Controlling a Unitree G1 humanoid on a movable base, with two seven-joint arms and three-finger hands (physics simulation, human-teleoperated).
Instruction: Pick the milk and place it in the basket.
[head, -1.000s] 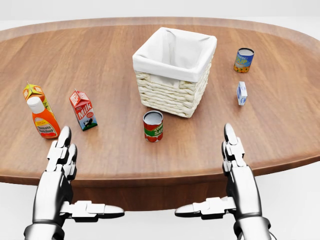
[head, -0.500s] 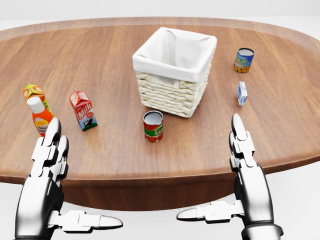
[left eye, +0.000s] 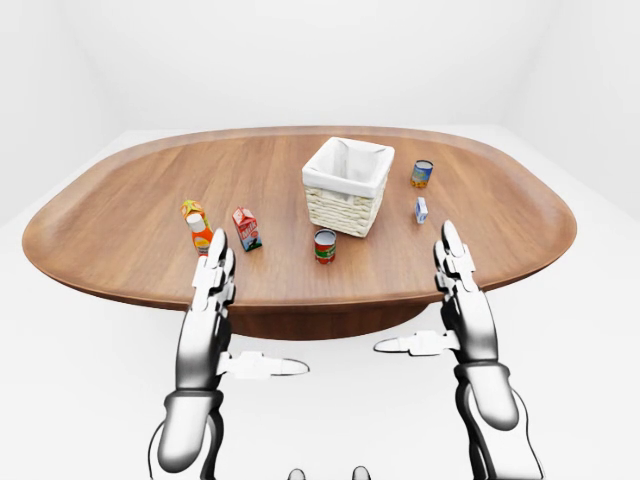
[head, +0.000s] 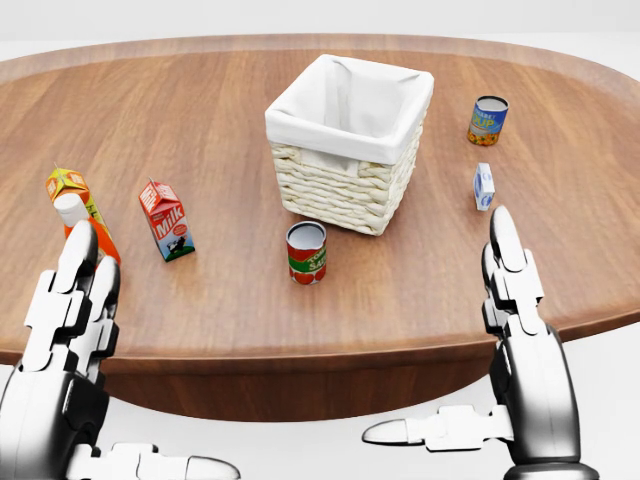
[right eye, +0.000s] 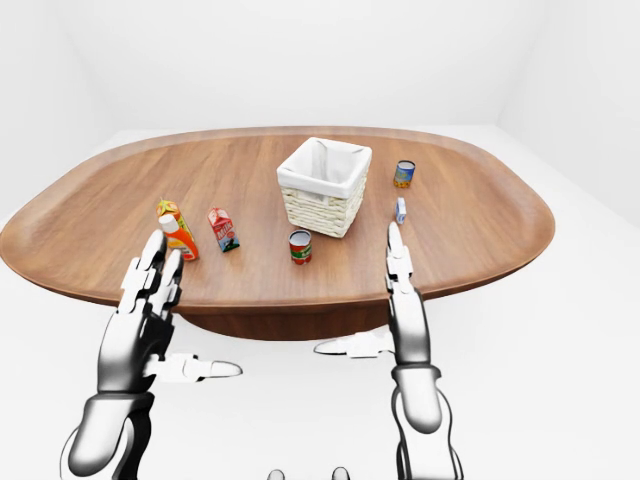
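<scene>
On table (head: 300, 320), milk (head: 166, 220) stands left of basket (head: 345, 185); both hands (head: 65, 330) (head: 515, 300) w/ fingers spread, empty.

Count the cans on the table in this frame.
2. A red can stands just below the basket in the head view; a blue-and-yellow can stands to the basket's upper right. None appears hidden.

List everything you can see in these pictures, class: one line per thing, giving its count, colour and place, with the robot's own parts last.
table: 1, brown wood, oval, fills head view
basket: 1, pale wicker with white liner, table centre
milk carton: 1, red and white, left of basket
tomato can: 1, red, below basket
ketchup bottle: 1, orange, white cap, far left
orange carton: 1, just above bottle
blue-yellow can: 1, upper right
small box: 1, blue-white, below that can
left hand: silver, open, bottom left
right hand: silver, open, bottom right
</scene>
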